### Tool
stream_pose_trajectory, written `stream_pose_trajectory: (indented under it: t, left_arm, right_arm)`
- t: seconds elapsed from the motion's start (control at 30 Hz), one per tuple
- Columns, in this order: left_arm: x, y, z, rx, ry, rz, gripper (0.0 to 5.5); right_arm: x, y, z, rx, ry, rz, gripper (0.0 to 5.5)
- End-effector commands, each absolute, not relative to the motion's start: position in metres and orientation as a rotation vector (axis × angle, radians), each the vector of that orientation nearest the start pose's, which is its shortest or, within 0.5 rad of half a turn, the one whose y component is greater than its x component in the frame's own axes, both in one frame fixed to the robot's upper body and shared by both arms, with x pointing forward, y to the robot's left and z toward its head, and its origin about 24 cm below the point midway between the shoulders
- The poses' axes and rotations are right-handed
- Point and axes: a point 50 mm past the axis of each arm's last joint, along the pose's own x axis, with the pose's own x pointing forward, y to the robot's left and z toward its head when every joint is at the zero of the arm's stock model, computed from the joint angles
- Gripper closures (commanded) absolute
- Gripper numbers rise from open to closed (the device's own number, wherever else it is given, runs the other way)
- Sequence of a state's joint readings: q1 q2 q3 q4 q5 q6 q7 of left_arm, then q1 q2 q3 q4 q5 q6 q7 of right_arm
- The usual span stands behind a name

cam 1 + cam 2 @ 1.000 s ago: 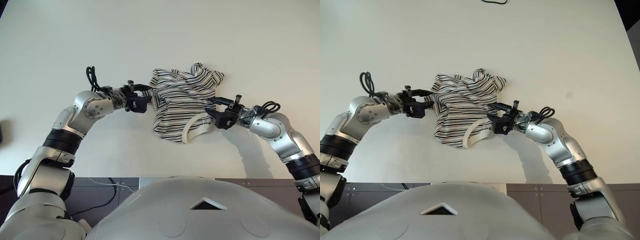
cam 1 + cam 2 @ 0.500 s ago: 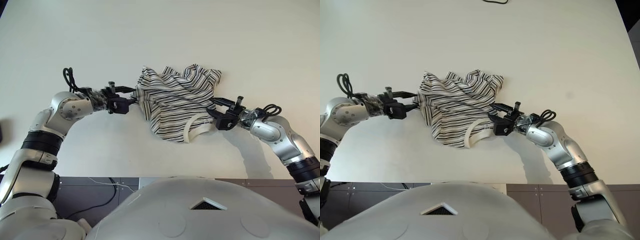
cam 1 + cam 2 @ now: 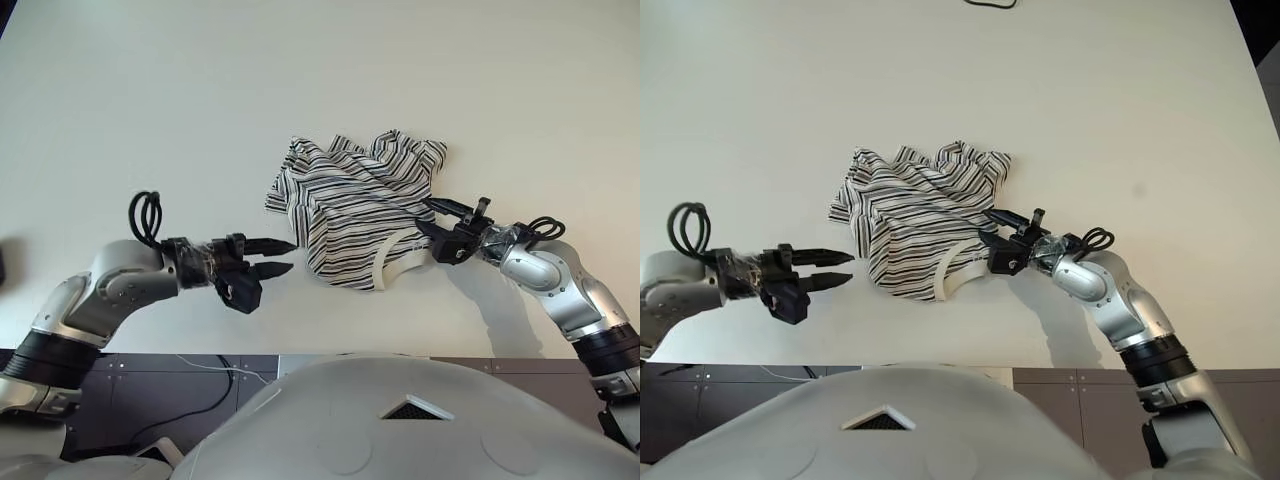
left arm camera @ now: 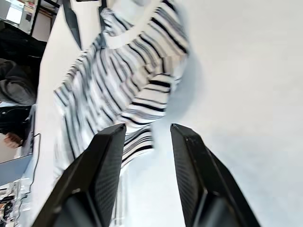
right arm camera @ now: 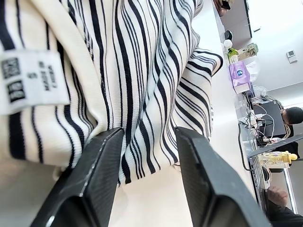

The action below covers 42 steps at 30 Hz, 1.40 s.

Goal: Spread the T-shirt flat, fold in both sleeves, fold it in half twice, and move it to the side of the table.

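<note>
The black-and-white striped T-shirt (image 3: 350, 205) lies crumpled in the middle of the white table (image 3: 150, 100), its white ribbed collar (image 3: 385, 265) towards the near edge. My left gripper (image 3: 280, 256) is open just above the table, a little to the near left of the shirt and apart from it. The left wrist view has the shirt (image 4: 128, 80) ahead of that gripper (image 4: 147, 130). My right gripper (image 3: 428, 222) is open at the shirt's right edge by the collar. In the right wrist view, striped cloth (image 5: 142, 56) lies between its spread fingers (image 5: 94, 179).
The table's near edge (image 3: 300, 352) runs just below both arms. A black cable (image 3: 990, 3) lies at the far edge. Bare table surrounds the shirt on every side.
My left gripper first pulled the shirt's left edge outwards, then let go, opened and drew back towards the near left. The right gripper stayed at the shirt's right edge.
</note>
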<state>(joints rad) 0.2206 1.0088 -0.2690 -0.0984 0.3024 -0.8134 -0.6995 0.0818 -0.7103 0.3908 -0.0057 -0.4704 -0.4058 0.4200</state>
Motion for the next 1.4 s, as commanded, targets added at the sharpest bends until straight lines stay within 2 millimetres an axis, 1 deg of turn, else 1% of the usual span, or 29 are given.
stream_pose_trajectory:
  t: [0.03, 0.13, 0.2, 0.3, 0.4, 0.6, 0.83, 1.03, 1.17, 1.23, 1.37, 1.4]
  left_arm:
    - [0.138, 0.193, 0.038, 1.164, -0.129, -1.461, 3.76]
    - [0.133, 0.186, 0.027, 1.146, -0.141, -1.435, 3.76]
    - [0.135, 0.183, 0.023, 1.165, -0.168, -1.405, 3.76]
    - [0.142, 0.177, 0.024, 1.199, -0.24, -1.346, 3.76]
    - [0.146, 0.171, 0.027, 1.227, -0.308, -1.293, 3.76]
    - [0.149, 0.172, 0.029, 1.26, -0.354, -1.244, 3.76]
    - [0.154, 0.172, 0.014, 1.317, -0.321, -1.27, 3.76]
    - [0.157, 0.174, 0.009, 1.326, -0.314, -1.289, 3.76]
    - [0.155, 0.175, 0.008, 1.298, -0.314, -1.307, 4.37]
    - [0.154, 0.175, 0.008, 1.282, -0.316, -1.316, 4.57]
    - [0.153, 0.175, 0.009, 1.244, -0.317, -1.339, 5.16]
    - [0.153, 0.175, 0.009, 1.235, -0.314, -1.341, 5.22]
  right_arm:
    - [0.175, -0.186, -0.008, -1.132, 0.194, 1.132, 3.49]
    - [0.176, -0.188, -0.009, -1.141, 0.197, 1.154, 3.49]
    - [0.178, -0.188, -0.008, -1.148, 0.194, 1.164, 3.49]
    - [0.183, -0.188, -0.006, -1.155, 0.183, 1.162, 3.49]
    - [0.182, -0.187, -0.007, -1.153, 0.182, 1.165, 3.49]
    - [0.18, -0.186, -0.009, -1.143, 0.186, 1.162, 3.49]
    - [0.184, -0.18, -0.01, -1.144, 0.171, 1.162, 3.49]
    - [0.184, -0.18, -0.011, -1.146, 0.172, 1.163, 3.49]
    - [0.182, -0.179, -0.012, -1.14, 0.173, 1.159, 3.47]
    - [0.182, -0.178, -0.012, -1.137, 0.174, 1.156, 3.47]
    - [0.182, -0.177, -0.013, -1.132, 0.176, 1.148, 3.47]
    - [0.182, -0.177, -0.014, -1.132, 0.176, 1.147, 3.47]
